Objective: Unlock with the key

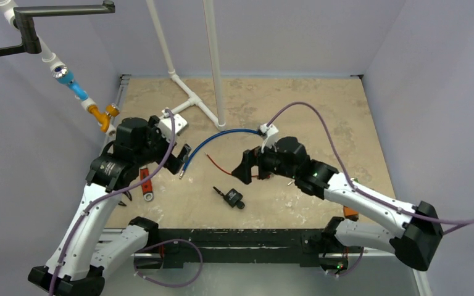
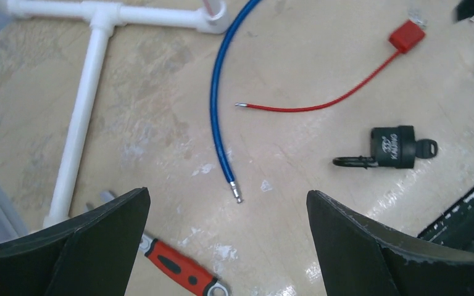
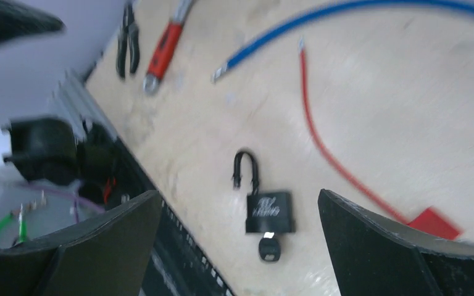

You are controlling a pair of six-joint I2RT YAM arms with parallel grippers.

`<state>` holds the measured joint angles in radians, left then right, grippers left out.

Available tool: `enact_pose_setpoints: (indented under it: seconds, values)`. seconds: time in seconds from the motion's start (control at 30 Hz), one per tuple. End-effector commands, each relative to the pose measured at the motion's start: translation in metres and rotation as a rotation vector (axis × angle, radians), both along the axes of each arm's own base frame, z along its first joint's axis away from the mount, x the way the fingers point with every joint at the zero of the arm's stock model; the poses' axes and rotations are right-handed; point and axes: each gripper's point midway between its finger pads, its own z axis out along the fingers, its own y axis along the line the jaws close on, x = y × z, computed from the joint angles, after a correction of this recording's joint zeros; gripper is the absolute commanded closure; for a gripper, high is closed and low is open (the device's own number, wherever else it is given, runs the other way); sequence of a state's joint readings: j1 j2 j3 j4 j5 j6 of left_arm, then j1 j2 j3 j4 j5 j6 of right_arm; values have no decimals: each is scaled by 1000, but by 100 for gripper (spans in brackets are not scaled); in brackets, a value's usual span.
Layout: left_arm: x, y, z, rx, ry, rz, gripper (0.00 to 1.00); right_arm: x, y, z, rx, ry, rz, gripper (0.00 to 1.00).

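Note:
A black padlock [image 1: 230, 197] lies on the tan table near the front middle, and the key [image 1: 241, 205] is stuck in its bottom. In the right wrist view one leg of the shackle [image 3: 245, 168] ends free above the padlock [image 3: 270, 213] body, with the key [image 3: 270, 248] head below it. My right gripper [image 3: 237, 203] hovers open above the lock and holds nothing. My left gripper [image 2: 227, 203] is open too, up and to the left, with the padlock [image 2: 393, 147] off to its right.
A blue cable [image 2: 217, 105] and a red cable [image 2: 321, 105] with a red tag lie behind the lock. A red-handled wrench [image 1: 146, 184] and pliers [image 3: 128, 43] lie at the left. White pipe frame [image 1: 191, 98] stands at the back. A black rail [image 1: 234, 237] runs along the near edge.

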<state>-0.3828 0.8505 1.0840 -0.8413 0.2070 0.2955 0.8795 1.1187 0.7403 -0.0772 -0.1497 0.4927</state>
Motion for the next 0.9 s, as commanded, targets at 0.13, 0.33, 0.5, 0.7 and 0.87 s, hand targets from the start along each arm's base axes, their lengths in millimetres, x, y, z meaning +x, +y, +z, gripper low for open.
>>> enact_pose_setpoints:
  seconds: [0.13,0.33,0.5,0.7,0.87]
  values:
    - [52,54,-24,-167,19,301,0,121,-134,63,-90,-222,-615,1]
    - [85,92,-75,-203,-19,424,0,172,-251,27,-178,-278,-1083,1]
    - [107,101,-85,-253,-94,449,0,177,-305,15,-404,-442,-1232,1]
    - [127,106,-92,-307,-209,476,0,179,-318,-4,-376,-537,-1229,1]
    - [140,114,-107,-317,-268,515,0,189,-316,-20,-329,-586,-1226,1]
